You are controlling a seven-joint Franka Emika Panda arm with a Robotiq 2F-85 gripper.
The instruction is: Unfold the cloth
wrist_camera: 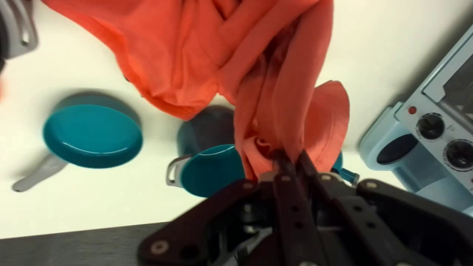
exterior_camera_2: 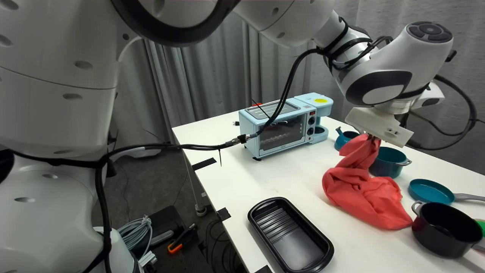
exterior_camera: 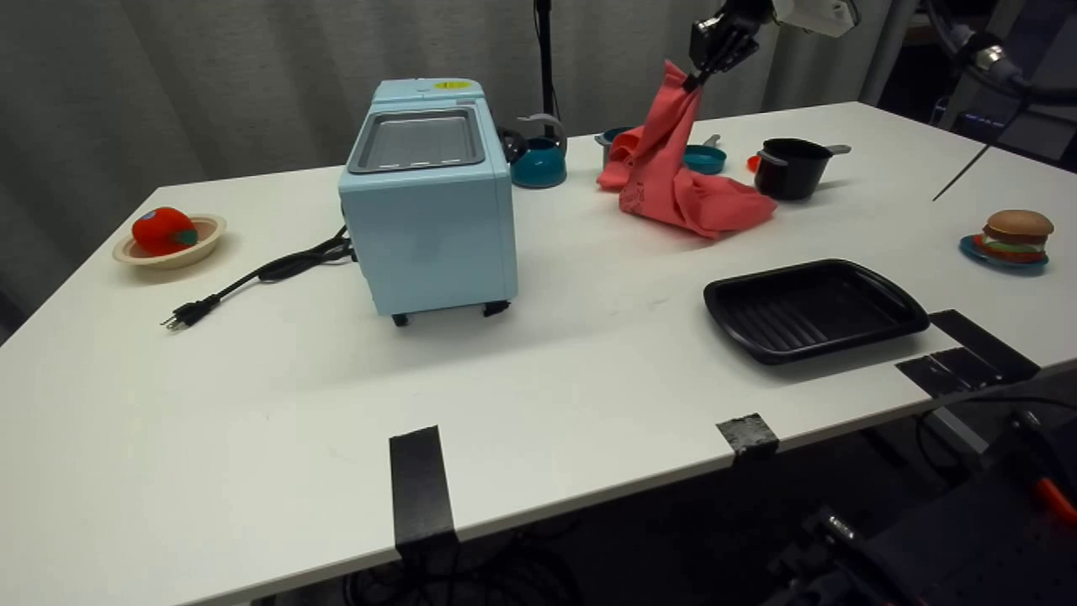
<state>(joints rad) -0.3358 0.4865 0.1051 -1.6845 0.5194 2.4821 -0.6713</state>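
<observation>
While the gripper (wrist_camera: 293,157) stands nearly closed, a pinch of the red cloth (exterior_camera_2: 362,199) is clamped between its fingertips. Cloth located out from the door side of the blue oven (exterior_camera_2: 280,132), apart from it: upper end held up off the table (exterior_camera: 278,446), lower part bunched on the surface. Same side of oven: black tray (exterior_camera: 816,307), well apart; black pot (exterior_camera: 789,175), farther from oven than the cloth. Back side of oven: black cord (exterior_camera: 294,265) and pale bowl (exterior_camera: 172,259)

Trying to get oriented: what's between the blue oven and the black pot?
The red cloth lies between the oven and the black pot in both exterior views.
</observation>
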